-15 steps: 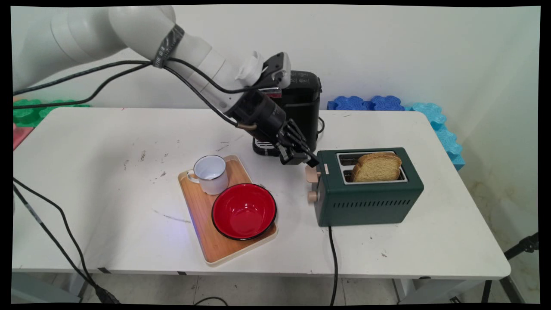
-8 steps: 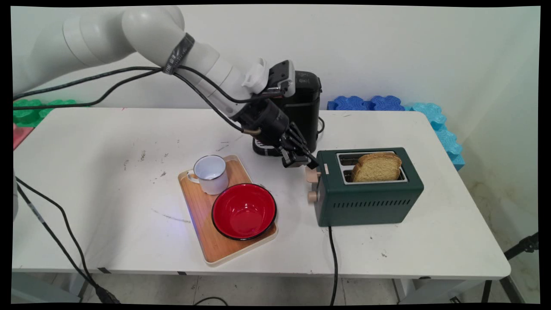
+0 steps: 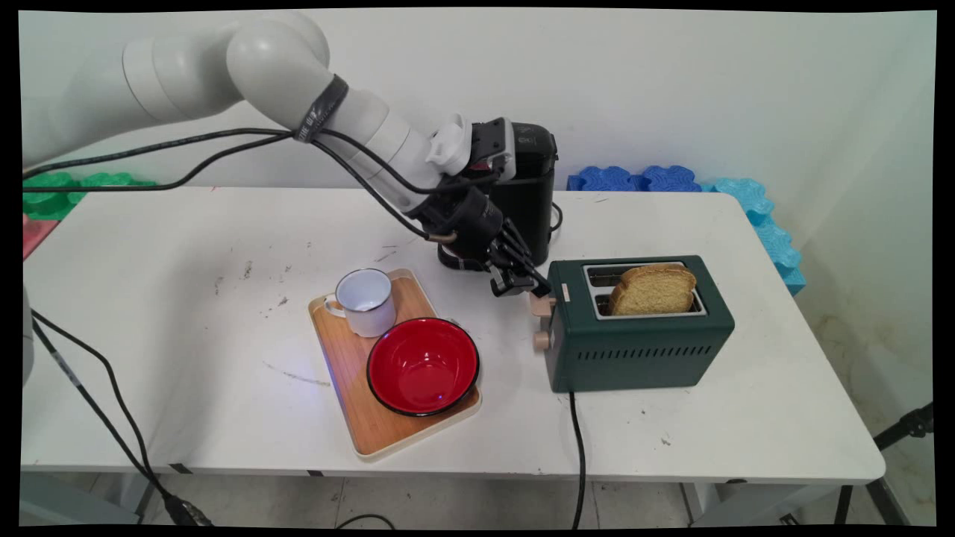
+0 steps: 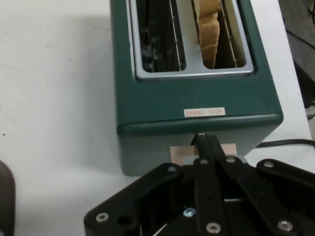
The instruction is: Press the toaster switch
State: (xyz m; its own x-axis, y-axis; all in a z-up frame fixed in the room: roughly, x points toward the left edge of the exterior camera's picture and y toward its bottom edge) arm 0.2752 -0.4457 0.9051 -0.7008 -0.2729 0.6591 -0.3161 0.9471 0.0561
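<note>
A dark green toaster (image 3: 638,350) stands on the table's right half, with a slice of toast (image 3: 655,289) upright in its near slot. In the hand view the toast (image 4: 210,29) fills the right slot and the left slot is bare. My gripper (image 3: 539,286) is shut with nothing held, its tips at the toaster's left end, right over the beige lever (image 3: 541,303). Seen from the hand, the closed fingertips (image 4: 203,142) cover the middle of the lever (image 4: 178,152); whether they press on it I cannot tell. A round beige knob (image 3: 541,341) sits below the lever.
A wooden tray (image 3: 351,373) left of the toaster carries a white enamel mug (image 3: 365,302) and a red bowl (image 3: 422,365). A black coffee machine (image 3: 526,190) stands behind the gripper. The toaster's black cord (image 3: 580,455) runs off the front edge. Blue foam mats (image 3: 671,179) line the back wall.
The arm's elbow has swung right and the wrist has tipped steeper. The shut gripper's tips have dropped slightly, staying at the toaster's lever. The toast and toaster have not moved.
</note>
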